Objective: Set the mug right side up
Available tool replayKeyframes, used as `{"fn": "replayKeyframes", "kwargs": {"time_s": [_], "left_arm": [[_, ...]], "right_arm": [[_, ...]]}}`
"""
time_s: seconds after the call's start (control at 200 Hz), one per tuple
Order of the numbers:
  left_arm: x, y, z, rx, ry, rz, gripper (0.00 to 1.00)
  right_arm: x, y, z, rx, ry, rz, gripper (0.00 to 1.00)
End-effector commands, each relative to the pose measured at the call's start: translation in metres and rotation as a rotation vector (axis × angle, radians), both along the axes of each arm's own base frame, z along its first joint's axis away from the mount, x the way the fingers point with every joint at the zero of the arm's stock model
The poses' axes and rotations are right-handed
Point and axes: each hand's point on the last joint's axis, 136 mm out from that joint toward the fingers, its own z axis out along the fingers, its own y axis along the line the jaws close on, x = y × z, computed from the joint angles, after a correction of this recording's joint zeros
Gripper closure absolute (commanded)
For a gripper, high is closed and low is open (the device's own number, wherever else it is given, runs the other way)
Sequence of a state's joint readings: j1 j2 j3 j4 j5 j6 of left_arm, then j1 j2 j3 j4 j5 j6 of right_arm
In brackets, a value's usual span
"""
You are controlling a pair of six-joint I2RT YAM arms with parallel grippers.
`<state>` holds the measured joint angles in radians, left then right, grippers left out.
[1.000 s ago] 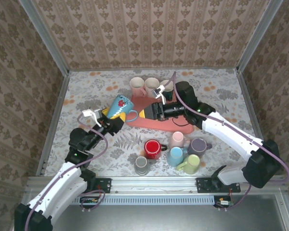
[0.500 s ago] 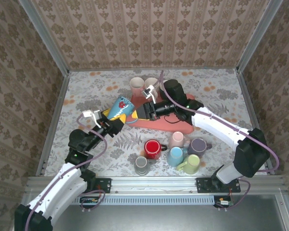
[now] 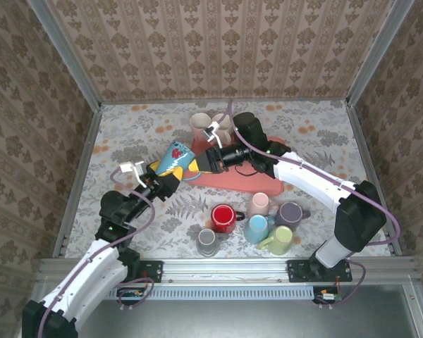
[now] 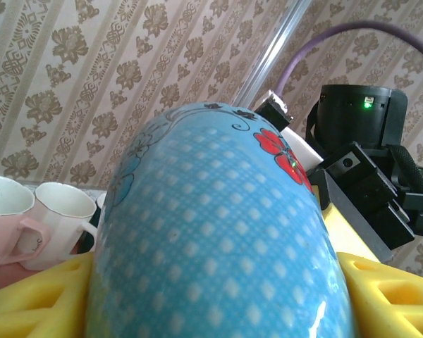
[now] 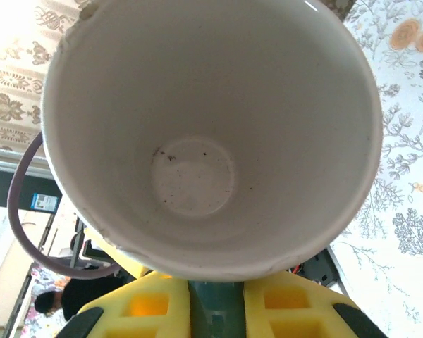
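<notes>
One tilted mug point(image 3: 175, 156) (in right claw point(image 3: 199, 164))

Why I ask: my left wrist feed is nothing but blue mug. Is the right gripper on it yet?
Observer: Yes. From above, the right gripper meets the blue mug at its mouth end, jaws closed.
Operator: Which way does the mouth point?
Observer: Sideways, straight at the right wrist camera, which looks into its white inside.
Operator: Anything else close by?
Observer: Six other mugs cluster near the front edge of the table.
</notes>
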<state>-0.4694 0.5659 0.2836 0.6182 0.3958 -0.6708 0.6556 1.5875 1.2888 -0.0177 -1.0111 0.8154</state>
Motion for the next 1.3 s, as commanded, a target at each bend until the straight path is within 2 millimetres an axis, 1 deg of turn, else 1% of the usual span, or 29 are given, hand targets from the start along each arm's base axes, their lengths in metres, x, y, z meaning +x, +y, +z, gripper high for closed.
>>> {"fn": "replayKeyframes", "kwargs": {"time_s": [0.0, 0.045, 0.09, 0.11, 0.165, 0.18, 0.205, 0.29, 0.37, 0.505, 0.545, 0.575, 0.61, 0.615, 0.625, 0.685, 0.765, 0.88, 0.935, 1.01, 1.045, 1.145, 1.215, 1.295], "left_arm": [[-0.007, 0.003, 0.015, -0.007, -0.068, 0.003, 0.56], [-0.007, 0.005, 0.014, -0.001, -0.06, 0.015, 0.43], [-0.005, 0.007, 0.013, 0.002, -0.05, 0.033, 0.25], [-0.005, 0.009, 0.013, 0.004, -0.046, 0.042, 0.19], [-0.002, 0.012, 0.011, 0.016, -0.032, 0.071, 0.09], [-0.002, 0.013, 0.011, 0.02, -0.027, 0.078, 0.04], [0.0, 0.016, 0.011, 0.024, -0.019, 0.095, 0.01], [0.007, 0.026, 0.007, 0.06, 0.037, 0.171, 0.0], [0.013, 0.038, 0.003, 0.142, 0.08, 0.256, 0.0], [0.028, 0.077, -0.008, 0.295, 0.224, 0.495, 0.0], [0.031, 0.082, -0.009, 0.344, 0.233, 0.522, 0.0], [0.032, 0.083, -0.008, 0.374, 0.231, 0.529, 0.0], [0.035, 0.083, -0.007, 0.396, 0.233, 0.535, 0.0], [0.035, 0.083, -0.007, 0.399, 0.234, 0.536, 0.0], [0.036, 0.083, -0.008, 0.407, 0.238, 0.537, 0.0], [0.043, 0.081, -0.007, 0.457, 0.249, 0.544, 0.0], [0.056, 0.079, -0.013, 0.56, 0.303, 0.558, 0.0], [0.076, 0.08, -0.04, 0.713, 0.408, 0.58, 0.0], [0.081, 0.079, -0.055, 0.754, 0.431, 0.58, 0.0], [0.083, 0.08, -0.074, 0.769, 0.449, 0.591, 0.0], [0.084, 0.078, -0.076, 0.773, 0.444, 0.577, 0.0], [0.083, 0.079, -0.072, 0.793, 0.415, 0.577, 0.0], [0.083, 0.08, -0.075, 0.792, 0.408, 0.581, 0.0], [0.081, 0.079, -0.073, 0.788, 0.396, 0.578, 0.0]], "right_arm": [[-0.002, 0.005, 0.013, 0.017, -0.013, 0.005, 1.0], [-0.001, 0.004, 0.012, 0.01, -0.018, -0.006, 1.0], [0.001, 0.003, 0.012, 0.003, -0.025, -0.02, 1.0], [0.001, 0.002, 0.011, -0.003, -0.023, -0.025, 1.0], [0.004, -0.001, 0.011, -0.014, -0.032, -0.043, 1.0], [0.005, -0.001, 0.01, -0.018, -0.035, -0.049, 1.0], [0.006, -0.004, 0.01, -0.025, -0.04, -0.06, 1.0], [0.016, -0.014, 0.007, -0.058, -0.061, -0.122, 1.0], [0.026, -0.029, 0.0, -0.109, -0.096, -0.201, 1.0], [0.042, -0.067, -0.025, -0.339, -0.222, -0.352, 1.0], [0.046, -0.079, -0.03, -0.395, -0.26, -0.399, 1.0], [0.049, -0.087, -0.033, -0.434, -0.29, -0.433, 1.0], [0.054, -0.097, -0.04, -0.488, -0.321, -0.473, 1.0], [0.053, -0.1, -0.036, -0.484, -0.333, -0.482, 1.0], [0.053, -0.104, -0.034, -0.491, -0.351, -0.498, 1.0], [0.059, -0.123, -0.035, -0.56, -0.426, -0.576, 1.0], [0.063, -0.145, -0.034, -0.632, -0.515, -0.655, 1.0], [0.071, -0.176, -0.032, -0.734, -0.631, -0.762, 1.0], [0.073, -0.186, -0.03, -0.771, -0.687, -0.795, 1.0], [0.076, -0.204, -0.027, -0.821, -0.739, -0.869, 1.0], [0.078, -0.21, -0.026, -0.838, -0.763, -0.897, 1.0], [0.085, -0.225, -0.024, -0.876, -0.781, -0.966, 1.0], [0.094, -0.231, -0.028, -0.899, -0.763, -0.995, 1.0], [0.106, -0.236, -0.034, -0.926, -0.745, -1.02, 1.0]]}}
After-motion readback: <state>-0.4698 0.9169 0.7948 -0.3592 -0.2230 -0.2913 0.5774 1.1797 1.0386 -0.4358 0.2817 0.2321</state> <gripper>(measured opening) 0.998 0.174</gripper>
